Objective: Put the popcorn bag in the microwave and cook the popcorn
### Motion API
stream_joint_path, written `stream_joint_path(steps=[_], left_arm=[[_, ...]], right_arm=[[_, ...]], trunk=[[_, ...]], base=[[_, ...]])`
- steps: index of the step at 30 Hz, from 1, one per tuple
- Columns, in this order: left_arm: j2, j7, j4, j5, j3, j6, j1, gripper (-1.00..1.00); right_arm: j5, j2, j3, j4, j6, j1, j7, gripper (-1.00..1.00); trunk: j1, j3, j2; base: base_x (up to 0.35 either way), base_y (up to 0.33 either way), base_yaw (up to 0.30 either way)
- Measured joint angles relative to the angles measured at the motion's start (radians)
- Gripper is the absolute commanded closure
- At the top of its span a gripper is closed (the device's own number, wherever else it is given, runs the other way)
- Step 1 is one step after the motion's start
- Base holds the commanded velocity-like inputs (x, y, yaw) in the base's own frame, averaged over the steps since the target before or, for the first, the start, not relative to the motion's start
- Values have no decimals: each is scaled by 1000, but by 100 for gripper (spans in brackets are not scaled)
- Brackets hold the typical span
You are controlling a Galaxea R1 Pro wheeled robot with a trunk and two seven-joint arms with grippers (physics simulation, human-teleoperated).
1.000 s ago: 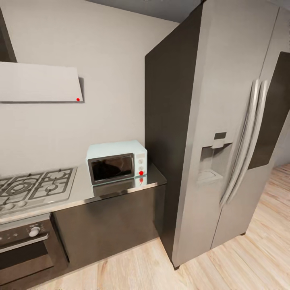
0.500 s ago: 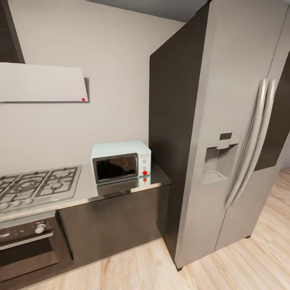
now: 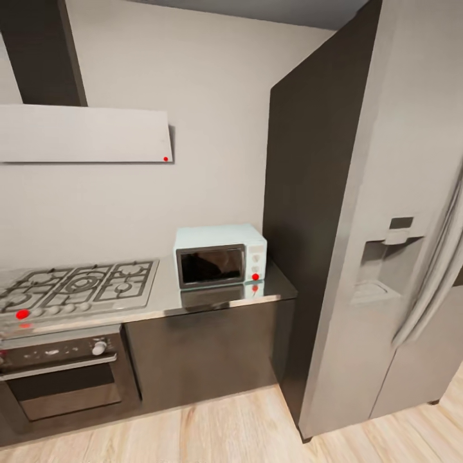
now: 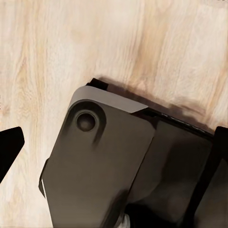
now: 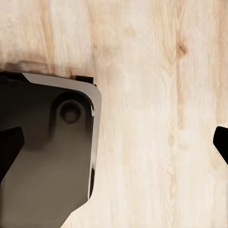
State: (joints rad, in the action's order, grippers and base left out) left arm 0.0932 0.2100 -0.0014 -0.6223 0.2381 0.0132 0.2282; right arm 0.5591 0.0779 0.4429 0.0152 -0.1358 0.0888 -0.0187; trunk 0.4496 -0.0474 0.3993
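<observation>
The pale mint-blue microwave (image 3: pixel 220 255) stands on the grey countertop (image 3: pixel 212 299) against the wall, right beside the tall fridge. Its dark glass door is shut, and a red dot glows under its two knobs. The popcorn bag and the popcorn are out of view. In the left wrist view my left gripper (image 4: pixel 114 152) hangs open over the robot's dark base and the wooden floor. My right gripper (image 5: pixel 114 147) is open too, with its dark fingertips (image 5: pixel 221 142) far apart above the floor.
A gas hob (image 3: pixel 77 286) lies left of the microwave, over a steel oven (image 3: pixel 64 379). A flat white hood (image 3: pixel 83 133) hangs above. The big grey fridge (image 3: pixel 373 225) takes up the right. Light wooden floor (image 3: pixel 225 424) runs along the dark cabinets.
The head camera has swung left: microwave, hood and fridge sit further right in the picture, and more of the hob and oven shows. Nothing in the kitchen itself has moved.
</observation>
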Motion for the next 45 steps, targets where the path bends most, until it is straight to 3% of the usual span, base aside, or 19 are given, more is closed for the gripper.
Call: stream_joint_path(steps=[27,45], left_arm=[[0,1,0,0,-1,1,0,-100],[0,1,0,0,0,1,0,-100]], right_arm=[[0,2,0,0,-1,0,0,-100],[-5,3,4,0,-9,0,-1,-100]], trunk=[[0,0,0],[0,0,0]], base=[[0,0,264],[0,0,9]])
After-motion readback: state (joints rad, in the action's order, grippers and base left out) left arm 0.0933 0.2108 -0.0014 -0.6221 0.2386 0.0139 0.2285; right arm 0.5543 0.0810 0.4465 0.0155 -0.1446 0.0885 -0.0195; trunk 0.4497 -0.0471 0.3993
